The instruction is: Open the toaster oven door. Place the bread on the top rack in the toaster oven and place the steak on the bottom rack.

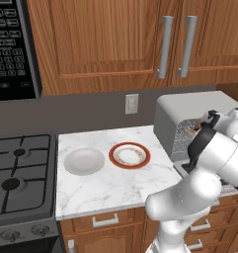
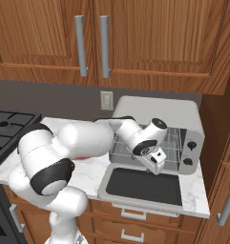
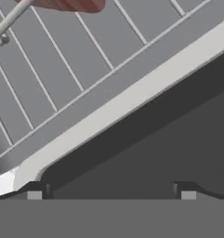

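Observation:
The toaster oven (image 2: 157,107) stands at the right end of the counter with its door (image 2: 142,186) dropped flat, dark glass up. My gripper (image 2: 156,166) hangs just above the door's hinge edge at the oven mouth, open, with nothing between its fingers. In the hand view the fingertips (image 3: 34,194) stand wide apart over the door glass (image 3: 155,153). Beyond them lies a wire rack (image 3: 62,69) with the pink-red steak (image 3: 67,4) at its far side. A small brown spot (image 1: 196,127) inside the oven beside my hand could be the bread; I cannot tell for sure.
An empty red-rimmed plate (image 1: 129,155) and a white bowl (image 1: 84,161) sit on the marble counter (image 1: 105,190) left of the oven. A gas stove (image 1: 19,173) lies further left under a black microwave (image 1: 12,47). Wooden wall cabinets (image 1: 115,39) hang above.

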You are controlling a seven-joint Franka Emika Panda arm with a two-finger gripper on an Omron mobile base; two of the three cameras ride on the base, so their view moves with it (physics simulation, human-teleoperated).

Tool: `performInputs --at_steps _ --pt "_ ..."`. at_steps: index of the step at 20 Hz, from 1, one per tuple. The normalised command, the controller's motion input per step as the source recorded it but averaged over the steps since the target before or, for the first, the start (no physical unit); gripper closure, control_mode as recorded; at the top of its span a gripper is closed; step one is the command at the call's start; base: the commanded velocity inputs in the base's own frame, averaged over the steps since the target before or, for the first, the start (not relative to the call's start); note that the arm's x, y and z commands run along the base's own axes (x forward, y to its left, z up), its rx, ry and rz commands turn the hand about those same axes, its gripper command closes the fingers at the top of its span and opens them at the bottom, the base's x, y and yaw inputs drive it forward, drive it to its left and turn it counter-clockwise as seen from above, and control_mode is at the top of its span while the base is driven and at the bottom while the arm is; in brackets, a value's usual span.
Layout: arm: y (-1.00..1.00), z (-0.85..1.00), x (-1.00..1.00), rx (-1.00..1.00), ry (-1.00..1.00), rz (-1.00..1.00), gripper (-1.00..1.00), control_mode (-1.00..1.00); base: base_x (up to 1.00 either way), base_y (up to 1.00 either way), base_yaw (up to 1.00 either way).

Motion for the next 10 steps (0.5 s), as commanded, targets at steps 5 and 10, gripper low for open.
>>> performInputs --at_steps 5,10 --pt "0.0 0.38 -0.94 0.0 0.0 0.0 -1.0 -1.0 0.0 0.0 0.0" --pt "0.2 0.59 -1.0 -0.06 0.0 0.07 -1.0 -1.0 0.0 0.0 0.0"
